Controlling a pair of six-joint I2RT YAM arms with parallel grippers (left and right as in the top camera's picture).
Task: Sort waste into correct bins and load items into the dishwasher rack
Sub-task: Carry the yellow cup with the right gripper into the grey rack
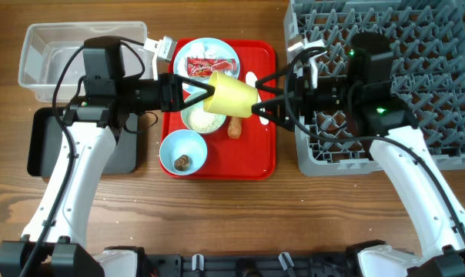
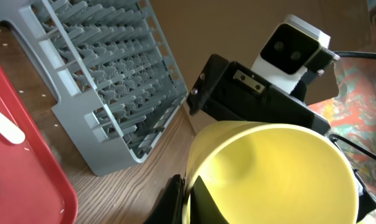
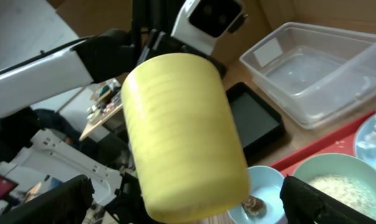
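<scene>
The small yellow cup (image 1: 234, 94) hangs on its side above the red tray (image 1: 259, 158). My left gripper (image 1: 207, 92) is shut on its rim, one finger inside and one outside (image 2: 188, 193). My right gripper (image 1: 262, 98) is open, its fingers spread wide on either side of the cup's base (image 3: 188, 199) without touching. The cup fills the left wrist view (image 2: 269, 174) and the right wrist view (image 3: 185, 130). The grey dishwasher rack (image 1: 394, 77) stands at the right.
On the red tray sit a light blue plate (image 1: 221, 65) with the red wrapper (image 1: 200, 65), a green bowl of rice (image 1: 204, 119), a carrot (image 1: 235, 129), a blue bowl (image 1: 175, 146) holding a brown scrap (image 1: 183, 161), and a white spoon (image 2: 4, 127). The clear tub (image 1: 71, 50) and black tray (image 1: 44, 146) stand at the left.
</scene>
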